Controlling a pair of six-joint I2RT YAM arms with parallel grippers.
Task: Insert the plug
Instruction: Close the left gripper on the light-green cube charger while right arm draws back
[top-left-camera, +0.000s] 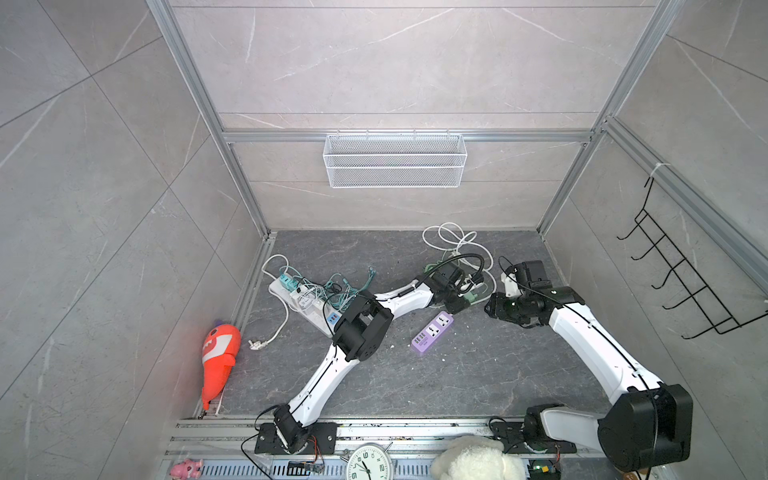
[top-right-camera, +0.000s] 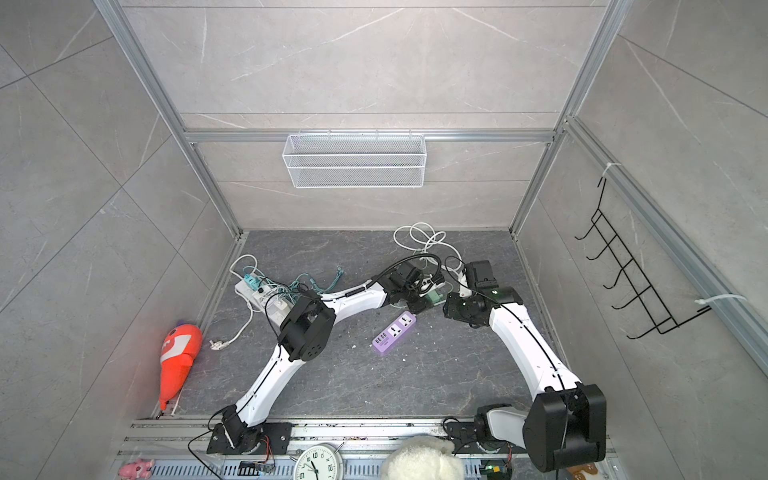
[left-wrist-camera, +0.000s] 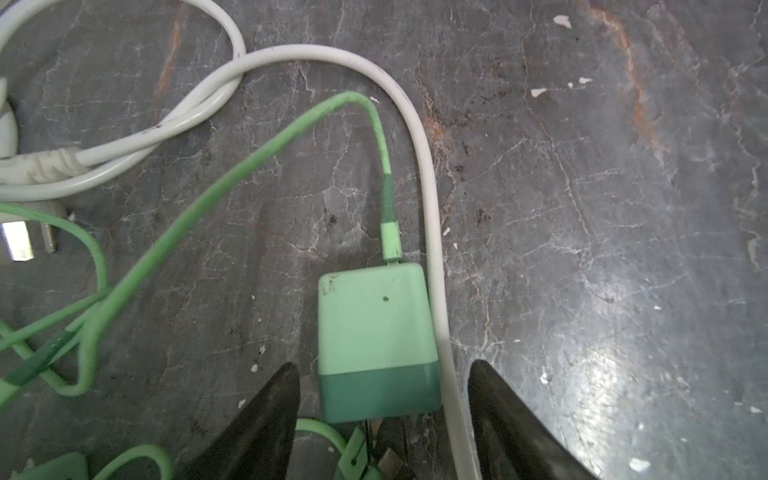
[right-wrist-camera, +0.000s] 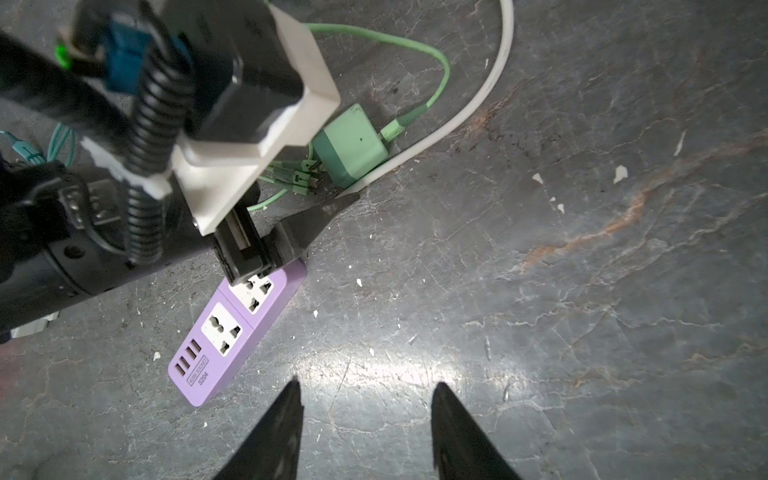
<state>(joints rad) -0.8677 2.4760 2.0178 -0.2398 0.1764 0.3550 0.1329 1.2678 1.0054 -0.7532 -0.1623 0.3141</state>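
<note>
In both top views, a toy (top-left-camera: 220, 357) lay at the lower left, with a white strip (top-left-camera: 291, 295) to its right, tangled in teal cables. Right of centre, the purple strip (top-left-camera: 432, 332) lay flat on the floor (top-left-camera: 478, 374) with its sockets empty. The plug (top-left-camera: 471, 296), pale green with a darker end, lay on the floor just above and right of the purple strip, near it but apart.

In the left wrist view, the left gripper (left-wrist-camera: 383, 363) stood open at the bottom centre, its fingers (left-wrist-camera: 266, 415) either side of the plug's dark end. Gaps showed on both sides, so it gripped nothing. A green cable (left-wrist-camera: 386, 145) ran from the plug's pale end up and off to the left. A white cable (left-wrist-camera: 428, 208) passed between the plug and the lower-right finger, lying against the plug's side.

In the right wrist view, the left arm filled the upper left, the purple strip lay at lower left and the plug sat at upper centre. The right gripper (right-wrist-camera: 368, 382) was at the bottom centre, jaws apart over bare floor and holding nothing.

At the far right of both top views, a rack (top-left-camera: 681, 270) hung on the wall.
</note>
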